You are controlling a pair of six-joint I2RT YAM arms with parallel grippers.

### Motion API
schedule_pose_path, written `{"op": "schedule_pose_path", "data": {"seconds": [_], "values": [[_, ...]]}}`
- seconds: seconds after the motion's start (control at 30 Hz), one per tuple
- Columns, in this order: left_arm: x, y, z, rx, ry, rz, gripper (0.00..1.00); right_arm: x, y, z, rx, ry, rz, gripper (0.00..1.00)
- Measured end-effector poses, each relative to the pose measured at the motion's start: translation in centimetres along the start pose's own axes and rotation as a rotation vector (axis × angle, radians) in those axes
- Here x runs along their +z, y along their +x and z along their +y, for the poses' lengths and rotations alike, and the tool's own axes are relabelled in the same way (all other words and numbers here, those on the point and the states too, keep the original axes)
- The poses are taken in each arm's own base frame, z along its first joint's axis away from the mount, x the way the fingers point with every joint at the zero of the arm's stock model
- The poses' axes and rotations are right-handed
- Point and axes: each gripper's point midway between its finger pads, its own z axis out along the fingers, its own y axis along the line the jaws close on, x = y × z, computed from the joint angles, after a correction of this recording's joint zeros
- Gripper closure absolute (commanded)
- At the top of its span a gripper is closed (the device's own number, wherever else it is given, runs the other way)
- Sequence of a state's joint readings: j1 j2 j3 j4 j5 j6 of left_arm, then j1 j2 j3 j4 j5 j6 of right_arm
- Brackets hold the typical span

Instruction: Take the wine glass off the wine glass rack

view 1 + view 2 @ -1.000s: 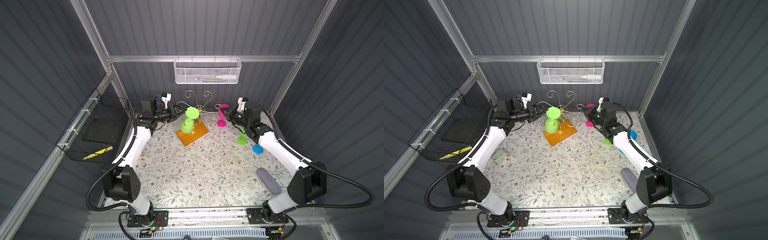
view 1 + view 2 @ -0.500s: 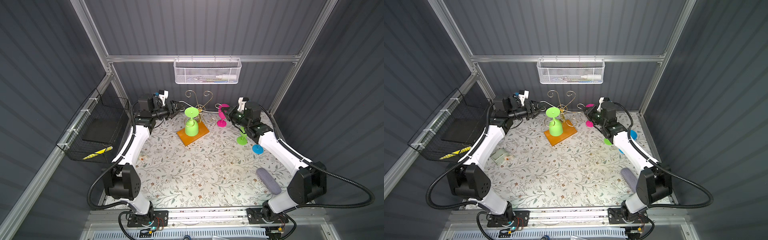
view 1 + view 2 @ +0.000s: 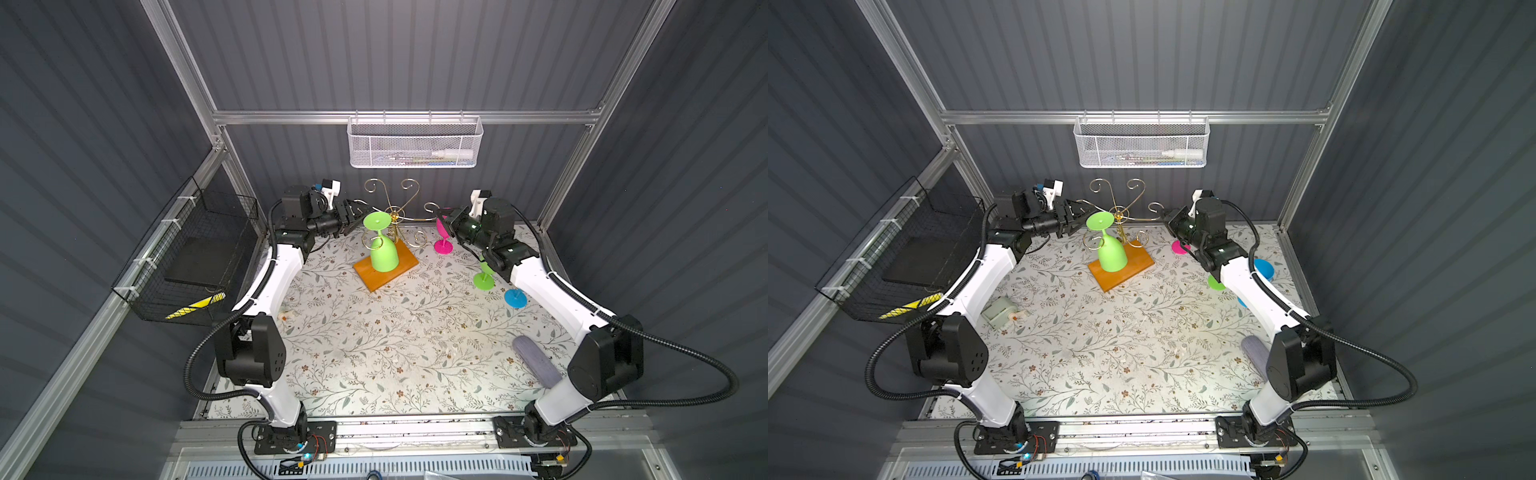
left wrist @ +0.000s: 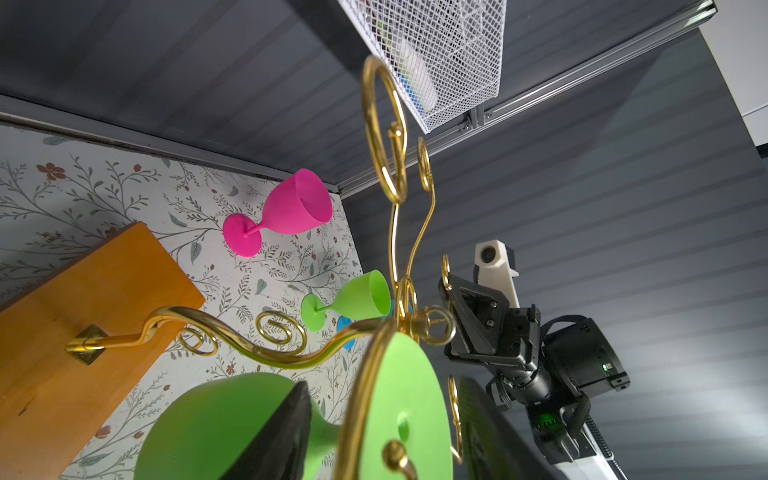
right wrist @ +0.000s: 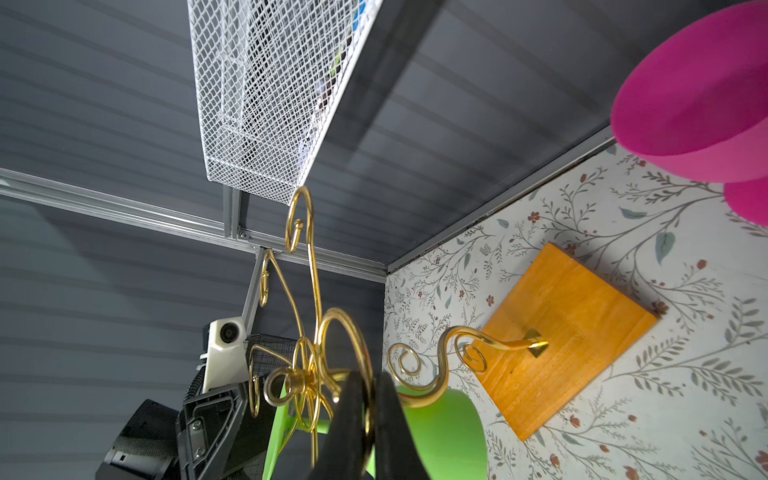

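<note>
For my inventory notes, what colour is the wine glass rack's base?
Orange-brown wood base, clearest in the right wrist view.

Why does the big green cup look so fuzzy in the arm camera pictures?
In the left wrist view the green wine glass sits very close to the lens and blurs, while the pink glass farther off looks sharp; in the right wrist view the right gripper, shut on the wine glass rack, is soft too.

Gold wine glass rack [image 3: 406,262] on orange-brown wood; lime-green wine glass [image 3: 384,257]; 1 pink glass [image 3: 443,246]; 1 blue glass [image 3: 515,298]; table [image 3: 395,332] printed with grey-green leaves and brown flowers.
</note>
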State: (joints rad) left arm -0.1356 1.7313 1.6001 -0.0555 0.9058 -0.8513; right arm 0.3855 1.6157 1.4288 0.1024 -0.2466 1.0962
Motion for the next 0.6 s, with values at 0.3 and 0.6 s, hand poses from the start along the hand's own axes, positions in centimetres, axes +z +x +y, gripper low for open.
{"op": "schedule_pose_path", "data": {"seconds": [0.3,0.6], "values": [[0.0,-0.5,-0.1,0.004,0.008,0.001,0.43,-0.3,-2.1,4.7,-0.085,-0.121,-0.050,0.61],[-0.1,-0.8,-0.2,0.009,0.015,0.003,0.44,-0.7,-2.4,6.3,-0.116,-0.169,-0.053,0.56]]}}
